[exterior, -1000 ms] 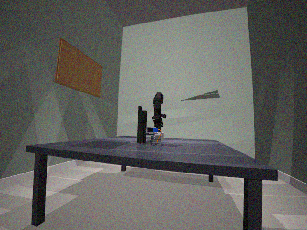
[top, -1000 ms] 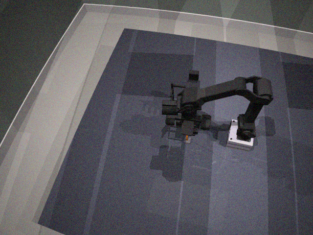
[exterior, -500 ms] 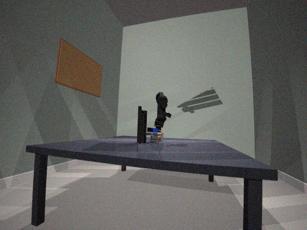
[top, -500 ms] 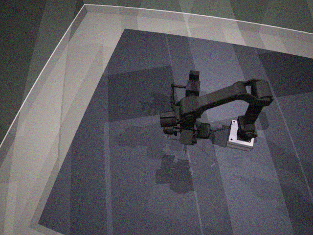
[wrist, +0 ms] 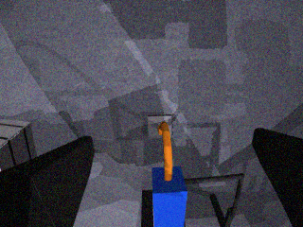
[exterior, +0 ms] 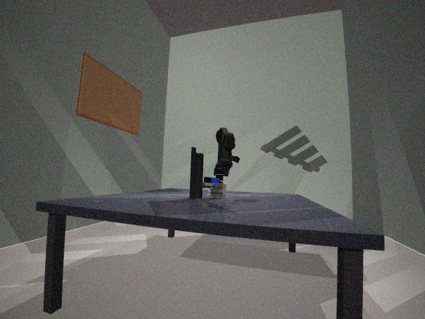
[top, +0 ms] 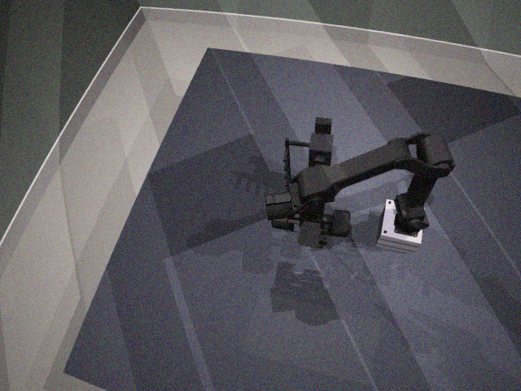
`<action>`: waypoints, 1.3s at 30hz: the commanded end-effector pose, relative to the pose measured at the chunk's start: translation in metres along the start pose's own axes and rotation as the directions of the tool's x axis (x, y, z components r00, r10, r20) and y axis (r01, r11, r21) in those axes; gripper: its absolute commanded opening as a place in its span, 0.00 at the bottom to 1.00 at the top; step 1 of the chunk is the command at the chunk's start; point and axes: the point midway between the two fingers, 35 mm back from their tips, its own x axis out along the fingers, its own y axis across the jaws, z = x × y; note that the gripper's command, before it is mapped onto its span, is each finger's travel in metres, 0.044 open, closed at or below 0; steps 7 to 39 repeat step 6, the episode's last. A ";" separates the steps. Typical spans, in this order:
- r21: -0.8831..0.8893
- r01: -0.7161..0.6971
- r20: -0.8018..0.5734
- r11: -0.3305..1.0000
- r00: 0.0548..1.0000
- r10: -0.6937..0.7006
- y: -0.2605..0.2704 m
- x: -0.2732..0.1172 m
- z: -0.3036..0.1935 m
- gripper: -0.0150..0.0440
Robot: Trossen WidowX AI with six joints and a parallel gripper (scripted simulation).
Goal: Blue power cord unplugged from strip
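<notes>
The blue plug (exterior: 215, 180) (wrist: 169, 205) is at the bottom middle of the wrist view. Its orange cord (exterior: 223, 187) (wrist: 168, 156) curves away from it and down towards a small pale square. A black block (exterior: 207, 179) adjoins the plug. The power strip cannot be told clearly from the dark parts there, nor whether the plug is still seated. My gripper (wrist: 177, 142) is wide open and empty. Its fingers stand apart on either side of the plug, touching neither side in the wrist view. The arm hides the plug and cord in the top view.
A tall dark post (exterior: 196, 177) stands left of the plug in the exterior view. Dark blocks (top: 321, 145) rise behind the arm in the top view. The arm's pale base block (top: 389, 231) sits to the right. The table's near edge (exterior: 206, 224) shows in the exterior view.
</notes>
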 end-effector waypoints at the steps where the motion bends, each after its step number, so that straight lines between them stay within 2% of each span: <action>1: 0.005 -0.003 0.003 1.000 1.000 0.003 0.000 0.000 0.001 1.00; 39: 0.005 -0.003 0.003 1.000 1.000 0.003 0.000 0.000 0.001 1.00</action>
